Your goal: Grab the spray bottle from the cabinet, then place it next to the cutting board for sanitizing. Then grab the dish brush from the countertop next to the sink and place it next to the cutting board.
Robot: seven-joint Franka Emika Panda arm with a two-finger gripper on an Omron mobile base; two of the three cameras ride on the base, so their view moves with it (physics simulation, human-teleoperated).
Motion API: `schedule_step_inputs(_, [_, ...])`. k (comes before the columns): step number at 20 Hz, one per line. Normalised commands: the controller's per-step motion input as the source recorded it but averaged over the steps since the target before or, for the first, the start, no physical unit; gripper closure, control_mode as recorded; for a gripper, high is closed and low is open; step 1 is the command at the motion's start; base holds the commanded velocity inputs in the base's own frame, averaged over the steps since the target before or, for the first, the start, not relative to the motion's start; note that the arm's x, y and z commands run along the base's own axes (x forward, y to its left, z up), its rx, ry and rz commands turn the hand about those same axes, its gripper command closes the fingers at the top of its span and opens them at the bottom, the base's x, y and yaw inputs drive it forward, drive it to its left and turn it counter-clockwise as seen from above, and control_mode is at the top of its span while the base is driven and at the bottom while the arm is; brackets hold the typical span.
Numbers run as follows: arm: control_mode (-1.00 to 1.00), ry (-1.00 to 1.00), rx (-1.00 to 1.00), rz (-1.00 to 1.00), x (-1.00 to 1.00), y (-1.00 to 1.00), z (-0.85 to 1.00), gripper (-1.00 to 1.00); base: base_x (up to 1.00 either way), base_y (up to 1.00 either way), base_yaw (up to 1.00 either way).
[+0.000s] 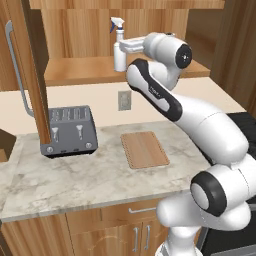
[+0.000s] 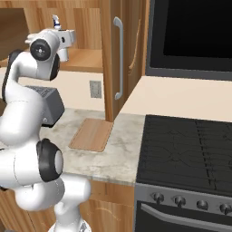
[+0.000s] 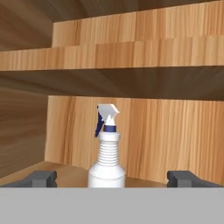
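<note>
- Marbled countertop (image 1: 75,175) runs below an open wooden cabinet (image 1: 90,70), whose door (image 1: 30,65) with a grey bar handle swings out at the left.
- Dark toaster (image 1: 69,130) sits at the left on the stone, near the door's lower edge.
- Cutting board (image 1: 144,149) lies flat to the right of the toaster, apart from it.
- Spray bottle (image 3: 107,159) stands upright on the cabinet's lower shelf, against the plank back.
- Gripper (image 3: 113,178) faces the bottle with its fingers (image 3: 41,178) spread fully wide, one to each side of the bottle's upper body, holding nothing.
- Black stovetop (image 2: 186,149) lies at the far right.
</note>
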Motion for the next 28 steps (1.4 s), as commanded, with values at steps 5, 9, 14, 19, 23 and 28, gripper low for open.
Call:
schedule_step_inputs(5, [-1.0, 0.04, 0.0, 0.0, 0.33, 0.03, 0.0, -1.0, 0.0, 0.0, 0.0])
schedule_step_inputs(9, [-1.0, 0.02, 0.0, 0.0, 0.23, 0.26, 0.0, -1.0, 0.0, 0.0, 0.0])
schedule_step_inputs(14, [-1.0, 0.03, 0.01, 0.0, 0.15, 0.06, -0.01, -1.0, 0.0, 0.0, 0.0])
schedule_step_inputs(19, [-1.0, 0.04, 0.02, 0.0, 0.2, 0.03, -0.2, -1.0, 0.0, 0.0, 0.0])
schedule_step_inputs(23, [-1.0, 0.06, 0.0, 0.0, 0.3, 0.07, -0.29, -1.0, 0.0, 0.0, 0.0])
schedule_step_inputs(28, [-1.0, 0.05, 0.0, 0.0, 0.21, 0.04, -0.19, -1.0, 0.0, 0.0, 0.0])
